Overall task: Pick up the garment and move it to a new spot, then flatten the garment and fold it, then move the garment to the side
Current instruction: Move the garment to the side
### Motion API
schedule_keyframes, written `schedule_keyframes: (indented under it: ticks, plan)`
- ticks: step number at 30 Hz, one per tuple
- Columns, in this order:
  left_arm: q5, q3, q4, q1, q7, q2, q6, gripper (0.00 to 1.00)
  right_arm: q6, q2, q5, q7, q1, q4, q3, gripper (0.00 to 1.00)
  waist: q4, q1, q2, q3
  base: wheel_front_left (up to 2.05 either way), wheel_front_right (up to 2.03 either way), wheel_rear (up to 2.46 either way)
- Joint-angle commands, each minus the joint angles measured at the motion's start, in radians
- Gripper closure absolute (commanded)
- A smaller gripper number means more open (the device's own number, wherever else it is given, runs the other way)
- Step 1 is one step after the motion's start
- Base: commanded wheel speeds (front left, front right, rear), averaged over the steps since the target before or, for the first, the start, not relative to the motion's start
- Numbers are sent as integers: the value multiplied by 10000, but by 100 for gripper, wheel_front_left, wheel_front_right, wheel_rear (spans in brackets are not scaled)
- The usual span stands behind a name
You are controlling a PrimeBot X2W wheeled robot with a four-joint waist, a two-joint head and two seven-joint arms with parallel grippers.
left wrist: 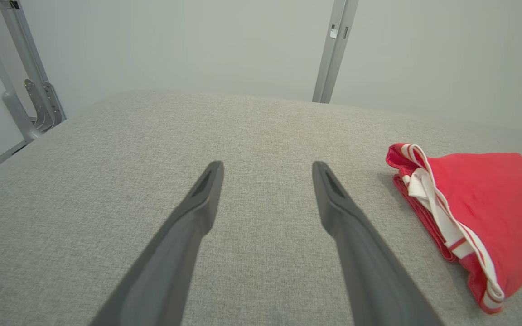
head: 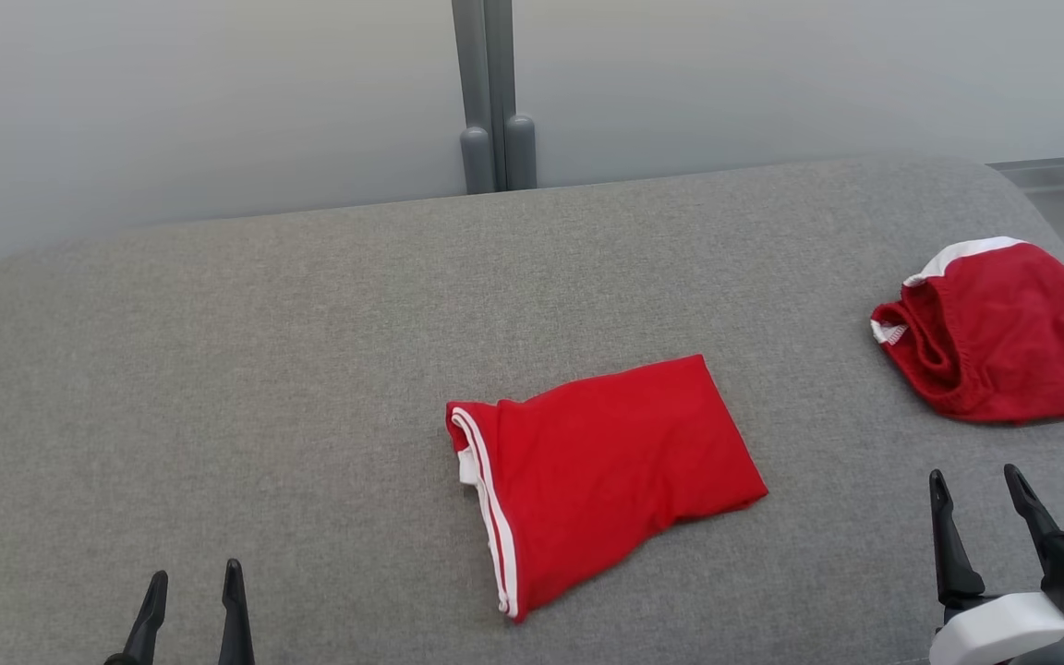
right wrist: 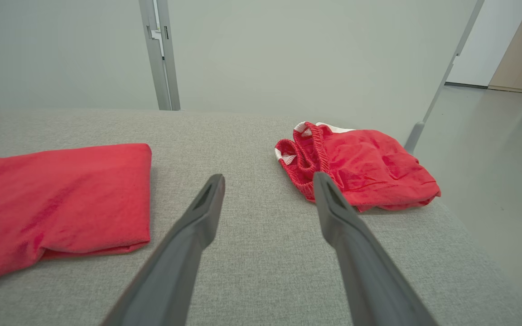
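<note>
Near the middle of the grey fabric-covered surface (head: 292,351), the garment (head: 606,466) was seen lying folded into a compact, slightly skewed rectangle, with a plain red face turned up. Along its left edge, a white band and thin red-white stripes were shown where the layers were stacked. It was touched by neither gripper.

At the lower left of the head view, the left gripper (head: 197,569) was found with its jaws spread wide and nothing between them, above bare surface, with the garment off to its right. At the lower right, the right gripper (head: 973,473) was likewise seen with jaws spread and empty, near the garment's right corner but apart from it.

Farther right, close to the surface's edge, a smaller darker red piece (head: 1003,342) with white trim was left crumpled, well apart from the garment. Behind the surface, a grey post (head: 493,92) was set against pale wall panels.
</note>
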Motion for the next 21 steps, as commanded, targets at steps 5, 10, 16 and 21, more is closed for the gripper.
schedule_keyframes:
  ticks: [5,10,16,21]
  plan:
    - [5,-11,-29,157,-26,11,-29,0,-11,108,442,-25,-307,355,291,0,8,0,0,29,0,0,0]
    - [-73,-141,-136,212,-26,14,-29,0,-14,-618,1988,1947,-1786,563,1793,0,-36,0,0,172,0,0,0]
    - [33,-544,-101,-226,-26,26,-29,0,-12,-2012,3466,6113,-3881,162,3525,0,164,0,0,778,0,0,0]
    - [50,-853,-45,-562,-26,45,-26,0,-14,-2216,4558,7550,-5009,794,4561,0,452,0,0,1190,0,0,0]
